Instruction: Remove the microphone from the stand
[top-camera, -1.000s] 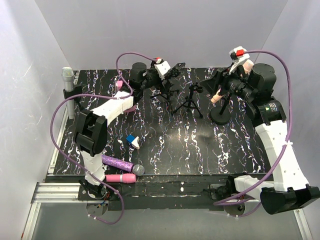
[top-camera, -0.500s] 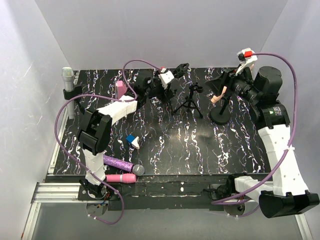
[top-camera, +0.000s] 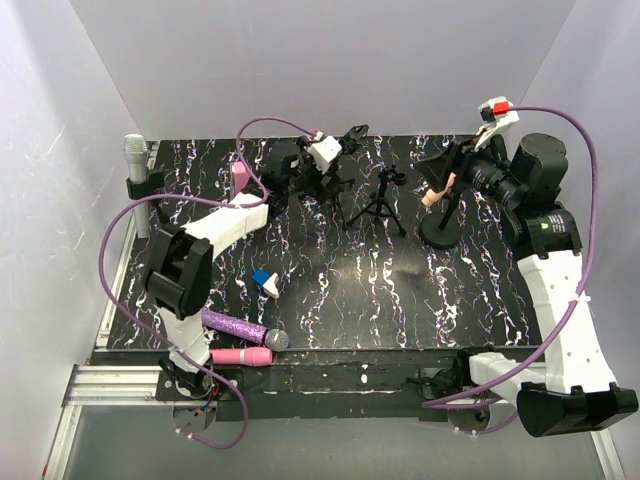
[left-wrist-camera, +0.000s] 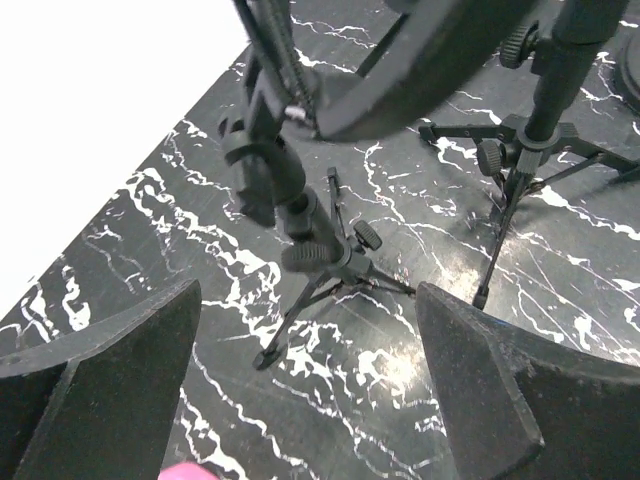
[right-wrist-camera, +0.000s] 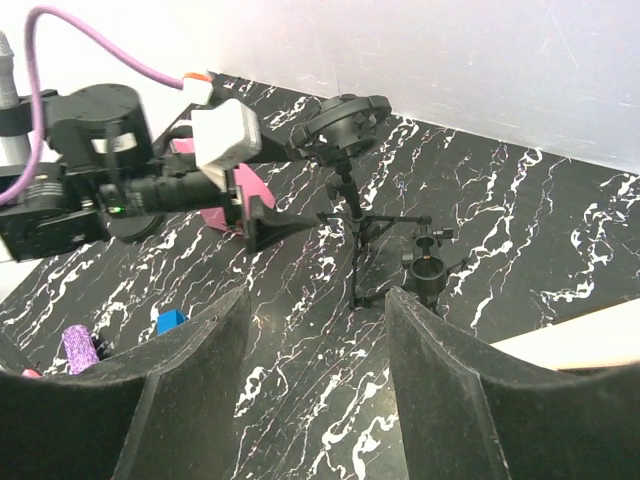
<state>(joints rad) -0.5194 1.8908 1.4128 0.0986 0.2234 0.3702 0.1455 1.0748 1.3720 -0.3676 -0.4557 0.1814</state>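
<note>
The peach microphone slants on its stand toward the bench's far right corner, just outside my half-open, empty right gripper; my empty left gripper gapes farther off

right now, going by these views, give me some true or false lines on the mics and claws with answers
1. The left claw is open and empty. True.
2. The silver microphone lies flat on the table. False: it sits in a black holder at the left edge.
3. A purple microphone and a pink microphone lie near the front edge. True.
4. The right claw is shut on the beige microphone. False: its jaws stand apart, empty; the microphone is beside it.
</note>
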